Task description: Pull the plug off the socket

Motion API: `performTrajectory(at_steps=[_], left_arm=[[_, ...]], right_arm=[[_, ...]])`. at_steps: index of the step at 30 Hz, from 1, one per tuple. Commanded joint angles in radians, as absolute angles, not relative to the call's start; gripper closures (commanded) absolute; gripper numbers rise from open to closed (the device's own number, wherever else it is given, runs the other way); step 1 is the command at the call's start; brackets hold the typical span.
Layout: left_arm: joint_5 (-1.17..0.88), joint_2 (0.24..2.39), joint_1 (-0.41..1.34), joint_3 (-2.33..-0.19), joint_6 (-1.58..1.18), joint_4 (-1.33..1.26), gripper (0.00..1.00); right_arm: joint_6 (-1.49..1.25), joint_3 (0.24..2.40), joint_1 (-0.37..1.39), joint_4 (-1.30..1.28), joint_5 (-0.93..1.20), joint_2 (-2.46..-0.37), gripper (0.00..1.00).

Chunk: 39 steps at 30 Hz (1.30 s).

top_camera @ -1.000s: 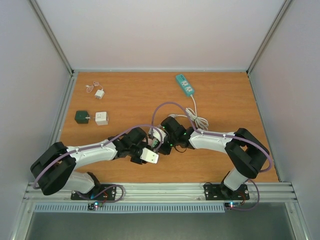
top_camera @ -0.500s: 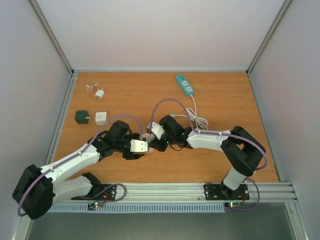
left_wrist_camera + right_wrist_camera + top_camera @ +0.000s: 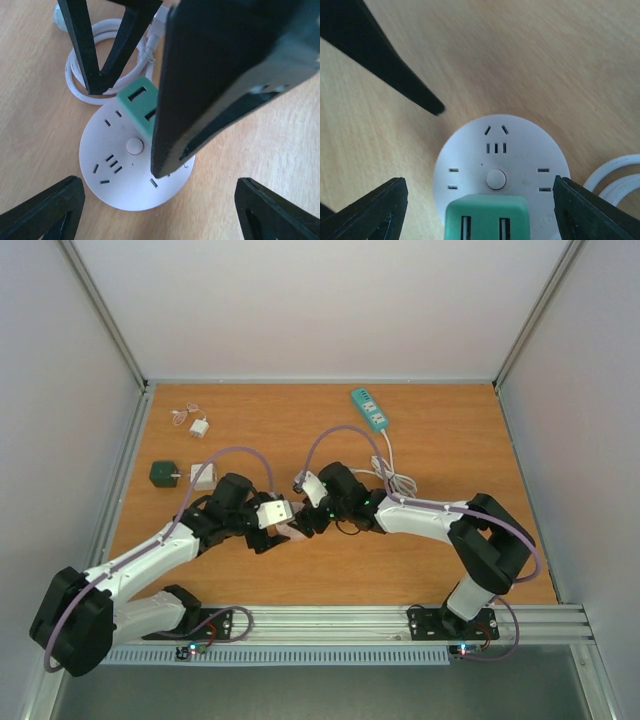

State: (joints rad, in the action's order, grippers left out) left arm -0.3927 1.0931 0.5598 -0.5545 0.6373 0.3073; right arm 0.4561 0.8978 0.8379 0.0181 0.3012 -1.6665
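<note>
A round white socket (image 3: 125, 170) (image 3: 500, 150) lies flat on the wooden table. A green plug (image 3: 136, 100) (image 3: 487, 217) with two USB slots stands on it near its round button. My left gripper (image 3: 160, 215) (image 3: 280, 528) hovers over the socket, open, one fingertip off each side and touching nothing. My right gripper (image 3: 482, 210) (image 3: 312, 518) is also open, its fingertips spread either side of the plug and apart from it. Each wrist view shows the other gripper's black fingers (image 3: 225, 75) (image 3: 385, 60) close by. From above, the socket (image 3: 293, 533) is mostly hidden beneath the two grippers.
The socket's white cable (image 3: 80, 85) (image 3: 395, 480) coils behind it. A teal power strip (image 3: 370, 410) lies at the back. At the left sit a dark green cube adapter (image 3: 161, 473), a white adapter (image 3: 203, 476) and a small white charger (image 3: 199, 427).
Both grippers have gone from partly open to wide open. The left gripper has drawn back from the front of the table towards the left and far side, and the right gripper has shifted slightly left.
</note>
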Motion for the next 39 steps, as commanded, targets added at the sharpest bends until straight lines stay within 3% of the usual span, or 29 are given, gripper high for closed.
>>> performTrajectory(at_steps=[1, 7, 16, 24, 39], left_arm=[[-0.397, 1.121, 0.555, -0.629, 0.553, 0.314, 0.16], [-0.357, 1.138, 0.570, -0.646, 0.428, 0.251, 0.12], [-0.184, 1.264, 0.707, -0.713, 0.290, 0.214, 0.18], [-0.079, 1.451, 0.744, -0.828, 0.213, 0.271, 0.32], [-0.085, 1.476, 0.751, -0.809, 0.260, 0.357, 0.57]], right_arm=[[0.456, 0.911, 0.799, 0.031, 0.356, -1.570, 0.19], [0.452, 0.863, 0.656, 0.026, 0.449, -1.463, 0.18], [0.445, 0.851, 0.503, 0.018, 0.487, -1.415, 0.18], [0.439, 0.855, 0.486, 0.020, 0.495, -1.429, 0.19], [0.459, 0.852, 0.455, 0.017, 0.514, -1.436, 0.19]])
